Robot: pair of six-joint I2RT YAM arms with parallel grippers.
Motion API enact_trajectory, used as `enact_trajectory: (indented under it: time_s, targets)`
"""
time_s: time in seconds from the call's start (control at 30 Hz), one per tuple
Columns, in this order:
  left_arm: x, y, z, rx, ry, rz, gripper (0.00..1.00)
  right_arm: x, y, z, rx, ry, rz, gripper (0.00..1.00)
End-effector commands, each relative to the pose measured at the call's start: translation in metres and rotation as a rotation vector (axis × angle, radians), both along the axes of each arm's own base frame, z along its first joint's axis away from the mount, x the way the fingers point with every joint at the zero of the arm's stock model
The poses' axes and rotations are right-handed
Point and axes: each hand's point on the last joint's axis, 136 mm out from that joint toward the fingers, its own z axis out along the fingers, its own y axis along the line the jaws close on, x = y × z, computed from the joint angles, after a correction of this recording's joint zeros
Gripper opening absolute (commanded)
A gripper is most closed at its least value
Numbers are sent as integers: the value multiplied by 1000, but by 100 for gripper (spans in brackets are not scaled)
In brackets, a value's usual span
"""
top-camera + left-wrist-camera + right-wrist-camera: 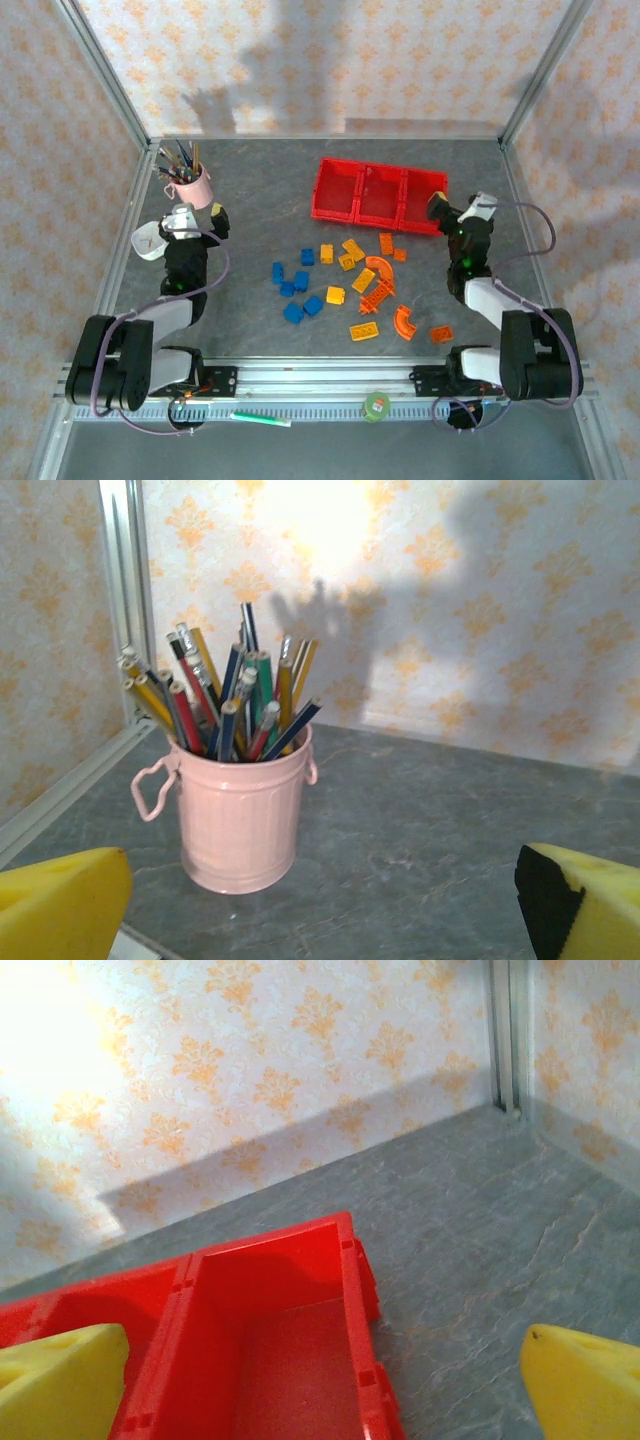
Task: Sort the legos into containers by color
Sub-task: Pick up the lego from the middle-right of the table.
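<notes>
On the table (250, 190) the bricks (340, 285) lie unsorted, bins (361, 192) bare, left gripper (198, 215) and right gripper (461, 206) gaping empty, so next is probably grabbing one.

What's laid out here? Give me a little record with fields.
legos: blue, yellow and orange, loose on the table, none sorted yet
containers: three joined red bins behind the legos, empty
pink cup: full of pens, far left
left fingers: open, facing the pink cup
right fingers: open, at the containers' right end
</notes>
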Motion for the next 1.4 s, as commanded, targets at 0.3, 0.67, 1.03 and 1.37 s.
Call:
enact_trajectory:
  time_s: [0.3,0.67,1.03,1.37]
  targets:
    - [-17,11,9,-475,-61,68,100,-11,22,-33,349,258,29,100]
    - [-23,-36,12,-520,160,-134,99,-32,50,-53,264,472,61,100]
    - [-37,-108,-3,-570,299,-314,99,-52,88,-77,239,650,184,100]
    - [-34,-160,-6,-558,358,-404,99,-58,109,-100,70,806,197,99]
